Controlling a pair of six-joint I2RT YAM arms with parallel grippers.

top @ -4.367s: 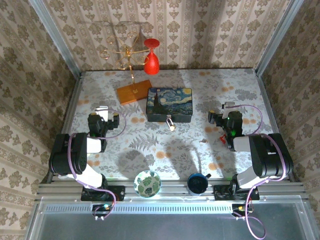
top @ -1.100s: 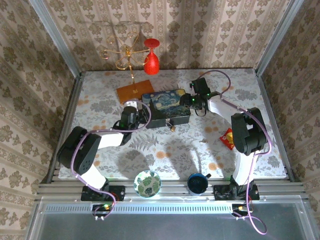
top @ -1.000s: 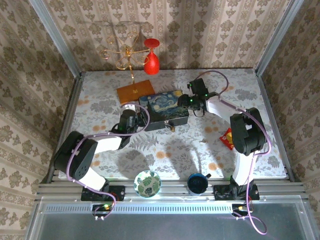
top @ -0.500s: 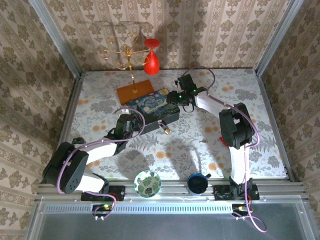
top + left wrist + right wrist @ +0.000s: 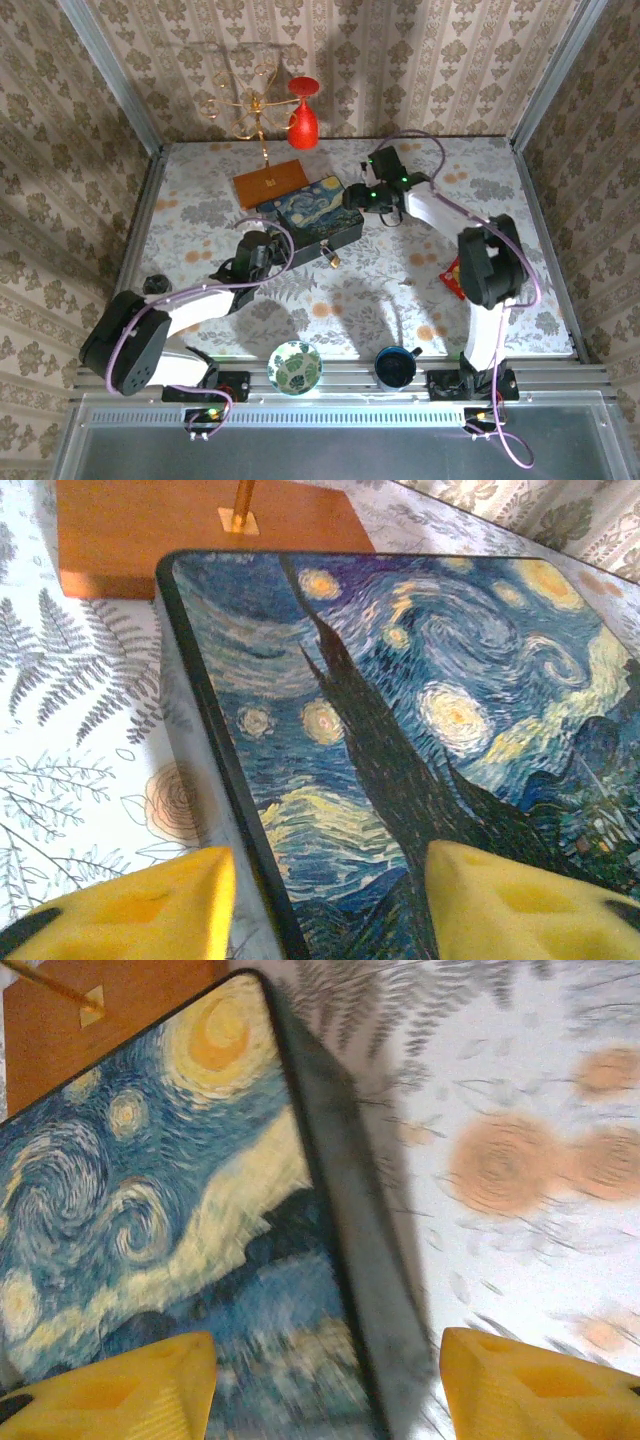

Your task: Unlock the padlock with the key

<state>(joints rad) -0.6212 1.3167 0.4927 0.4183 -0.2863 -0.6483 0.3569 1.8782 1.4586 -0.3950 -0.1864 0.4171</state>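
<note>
The tiny padlock, with a silvery shackle on a pale brassy body, hangs at the front of the painted blue box, which lies turned at an angle. My left gripper is open at the box's near left end. In the left wrist view its gripper straddles the lid's black edge, one pad over the table and one over the lid. My right gripper is open at the box's right end, and in the right wrist view the gripper spans that end's edge. I cannot make out the key.
A wooden base carrying a golden glass rack and a red wine glass stands just behind the box. A red packet lies by the right arm. A patterned bowl and a blue mug sit at the near edge.
Both arms have reached out from their rest poses to the box. The box has shifted left and turned, its right end swinging back. The padlock has moved with it.
</note>
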